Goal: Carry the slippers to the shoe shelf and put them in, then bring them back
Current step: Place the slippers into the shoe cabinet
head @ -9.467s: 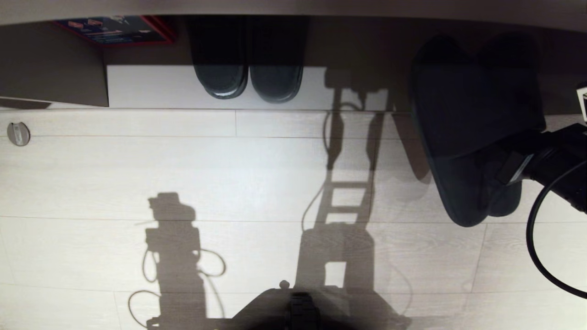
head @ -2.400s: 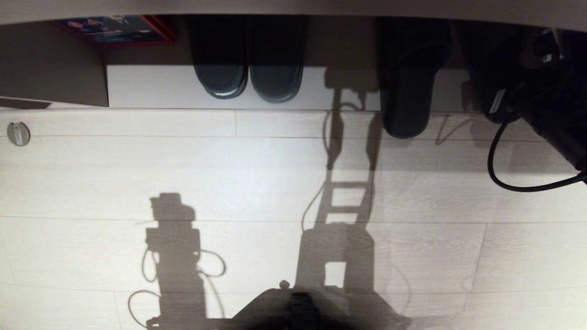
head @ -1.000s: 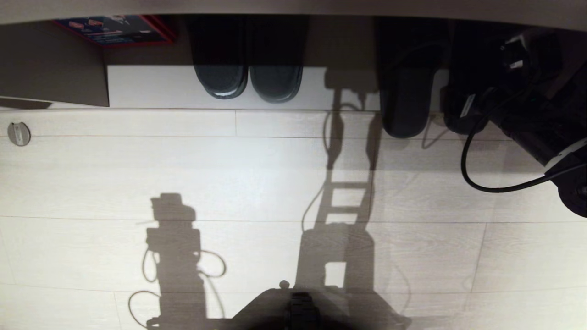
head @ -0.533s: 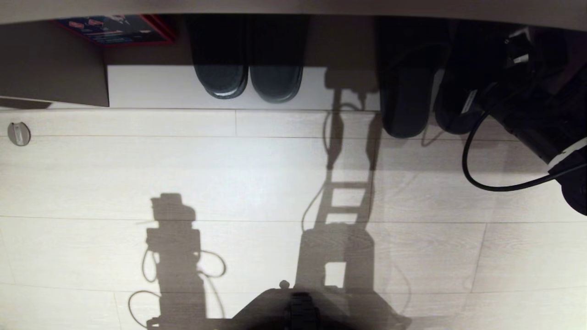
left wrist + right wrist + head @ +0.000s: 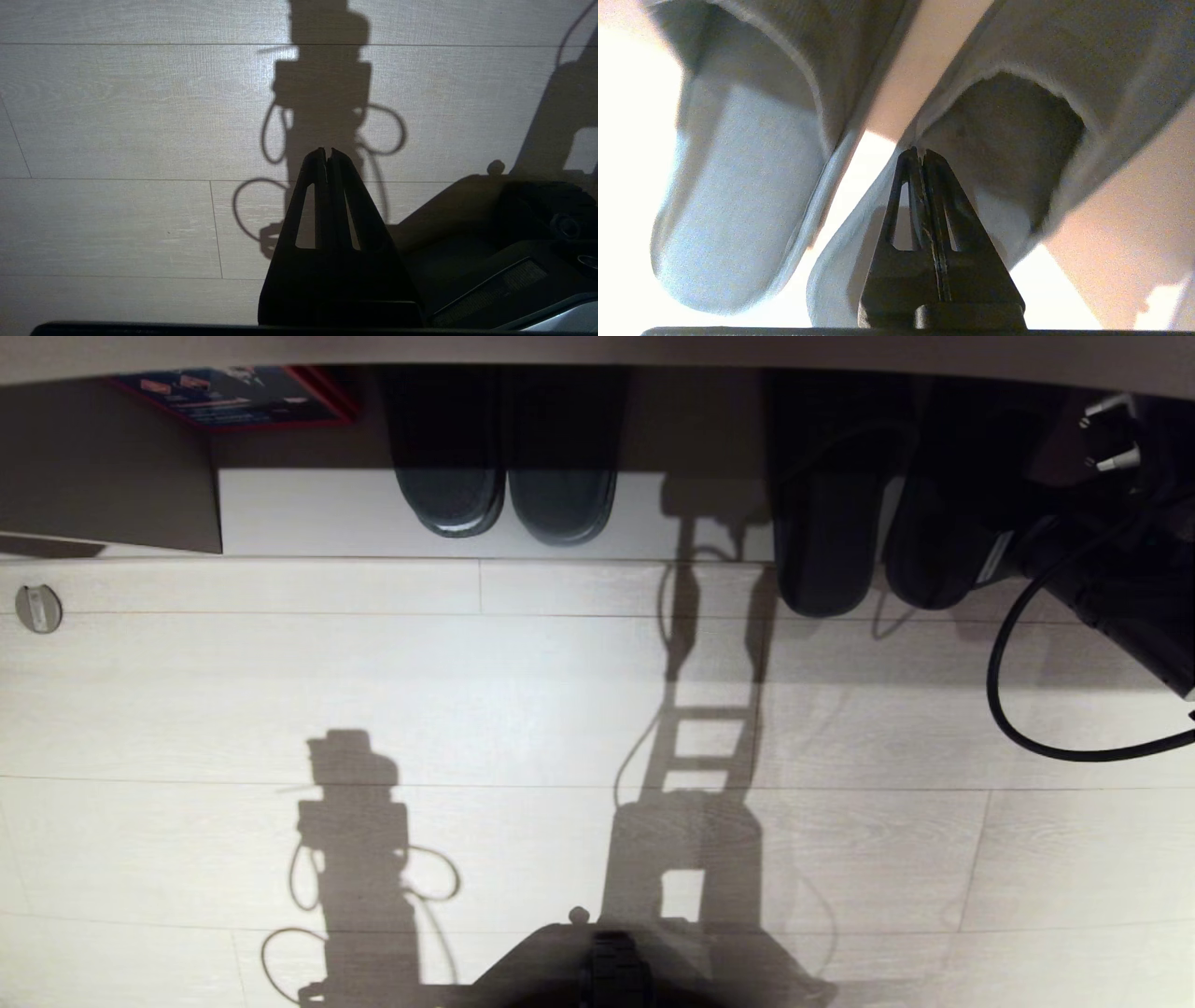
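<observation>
The two slippers lie side by side at the right end of the shoe shelf (image 5: 317, 513), the left slipper (image 5: 826, 560) and the right slipper (image 5: 934, 560). Their heels stick out over the shelf's front edge. My right arm (image 5: 1111, 588) reaches in from the right. In the right wrist view my right gripper (image 5: 921, 151) is shut, its tips at the edge of the right slipper's band (image 5: 1017, 98), with nothing seen pinched; the other slipper (image 5: 738, 196) lies beside it. My left gripper (image 5: 327, 150) hangs shut over the floor.
A shorter dark pair with paler tips (image 5: 509, 495) stands mid-shelf, and a red and blue box (image 5: 233, 397) lies further left. A brown upright panel (image 5: 103, 476) closes that side. The arm's black cable (image 5: 1018, 709) loops over the pale plank floor. My base (image 5: 607, 971) is at the near edge.
The slippers, earlier hanging at my right arm in front of the shelf, now lie in it. In the last second the right arm swung back to the right while both slippers stayed put.
</observation>
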Robot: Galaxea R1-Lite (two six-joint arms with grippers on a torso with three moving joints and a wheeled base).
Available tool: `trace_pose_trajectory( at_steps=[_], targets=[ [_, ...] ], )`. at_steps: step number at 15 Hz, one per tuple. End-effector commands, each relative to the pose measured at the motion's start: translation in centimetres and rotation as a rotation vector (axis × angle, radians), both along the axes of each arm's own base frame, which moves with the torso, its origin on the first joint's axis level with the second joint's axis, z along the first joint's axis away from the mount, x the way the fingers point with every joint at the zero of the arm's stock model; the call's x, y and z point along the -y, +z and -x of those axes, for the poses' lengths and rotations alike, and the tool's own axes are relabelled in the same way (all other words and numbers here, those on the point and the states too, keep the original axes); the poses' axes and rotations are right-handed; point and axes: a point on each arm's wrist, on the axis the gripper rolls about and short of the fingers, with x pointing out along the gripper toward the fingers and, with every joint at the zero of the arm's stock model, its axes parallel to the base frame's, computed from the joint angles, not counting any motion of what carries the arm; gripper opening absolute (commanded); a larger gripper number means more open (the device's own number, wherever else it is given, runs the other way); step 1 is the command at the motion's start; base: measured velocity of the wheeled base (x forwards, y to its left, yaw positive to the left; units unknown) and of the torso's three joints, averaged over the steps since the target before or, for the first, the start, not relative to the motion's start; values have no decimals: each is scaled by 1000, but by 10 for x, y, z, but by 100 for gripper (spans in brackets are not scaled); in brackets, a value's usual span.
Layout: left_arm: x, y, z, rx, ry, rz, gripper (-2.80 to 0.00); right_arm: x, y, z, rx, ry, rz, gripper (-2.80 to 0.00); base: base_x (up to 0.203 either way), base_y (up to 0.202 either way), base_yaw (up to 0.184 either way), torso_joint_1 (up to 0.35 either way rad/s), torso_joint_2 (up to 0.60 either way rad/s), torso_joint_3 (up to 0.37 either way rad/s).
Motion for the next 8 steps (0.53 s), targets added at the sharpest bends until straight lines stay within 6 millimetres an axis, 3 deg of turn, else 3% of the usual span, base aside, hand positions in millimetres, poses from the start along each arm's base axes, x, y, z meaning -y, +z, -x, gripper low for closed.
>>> trace_pose_trajectory(
  at_steps=[1,4,8],
  targets=[
    [0,0,0,0,0,1,-280,2,1,15,12,2,1,-280,0,0,0,0,0,0],
    [0,0,0,0,0,1,-280,3,-15,25,-36,5,7,-280,0,0,0,0,0,0],
    [0,0,0,0,0,1,-280,6,-23,54,-48,6,7,-280,0,0,0,0,0,0]
  ],
)
